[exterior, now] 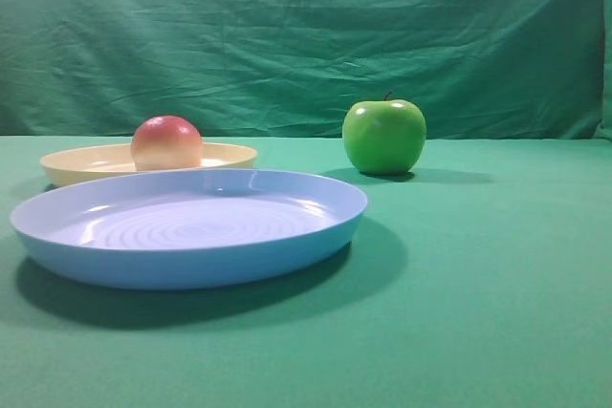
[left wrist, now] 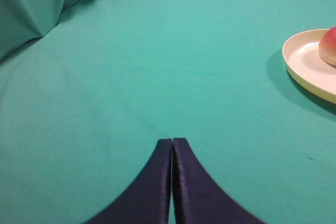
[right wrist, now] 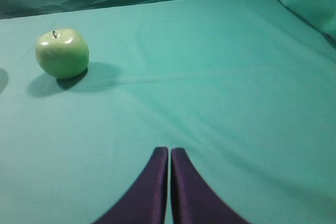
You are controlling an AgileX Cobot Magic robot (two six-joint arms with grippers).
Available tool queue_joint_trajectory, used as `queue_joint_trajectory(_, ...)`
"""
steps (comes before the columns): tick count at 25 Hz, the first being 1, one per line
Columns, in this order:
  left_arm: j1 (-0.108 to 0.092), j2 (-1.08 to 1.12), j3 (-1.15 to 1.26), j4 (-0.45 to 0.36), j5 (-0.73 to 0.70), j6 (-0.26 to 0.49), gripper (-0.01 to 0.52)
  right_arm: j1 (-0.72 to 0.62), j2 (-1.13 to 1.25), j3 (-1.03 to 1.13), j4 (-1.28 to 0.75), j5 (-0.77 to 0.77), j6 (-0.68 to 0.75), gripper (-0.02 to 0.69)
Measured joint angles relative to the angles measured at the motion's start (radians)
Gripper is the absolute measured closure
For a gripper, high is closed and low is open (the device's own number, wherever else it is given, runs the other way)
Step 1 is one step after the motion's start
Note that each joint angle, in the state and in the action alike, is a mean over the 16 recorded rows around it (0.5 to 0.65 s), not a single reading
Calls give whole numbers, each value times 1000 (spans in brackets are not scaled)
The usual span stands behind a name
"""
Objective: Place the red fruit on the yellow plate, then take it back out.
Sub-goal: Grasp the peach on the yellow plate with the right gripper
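Exterior high view: small round smooth red fruit (exterior: 166, 142), red on top fading to a yellowish blush lower down, sits on the pale cream-yellow shallow round plastic plate (exterior: 229, 154), toward the plate's middle. The plate rests on the green cloth-covered table (exterior: 478, 284). In front of it, nearer the camera, lies a larger light-blue round plastic plate (exterior: 191, 274) with concentric rings in its base; its far rim overlaps the yellow plate's near edge in this view, and I cannot tell whether they touch. A shiny green apple (exterior: 384, 136) with a short dark stem stands upright to the right, well apart from both plates. A wrinkled green cloth backdrop (exterior: 306, 35) hangs behind. Neither of my arms shows in this view.

Left wrist view: my left gripper (left wrist: 172, 141) has its dark jaws pressed together, nothing between them, over bare green cloth. The yellow plate shows at the right edge with part of the red fruit on it, well apart from my fingertips.

Right wrist view: my right gripper (right wrist: 169, 149) is likewise closed on nothing, jaws together. The green apple stands at upper left, stem up, well apart from the gripper.
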Motion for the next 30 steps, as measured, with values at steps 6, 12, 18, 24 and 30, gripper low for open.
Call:
queue_joint_trajectory(6,0,0,0,0,0,0,514,0,100,-157,13,12,-11,665)
queue_joint_trajectory(12,0,0,0,0,0,0,514,0,205,-345,32,90,-33,665)
queue_joint_trajectory(18,0,0,0,0,0,0,514,0,252,-484,93,202,-62,665)
queue_joint_trajectory(24,0,0,0,0,0,0,514,0,256,-552,165,291,-83,665)
queue_joint_trajectory(30,0,0,0,0,0,0,514,0,256,-564,235,308,-90,665)
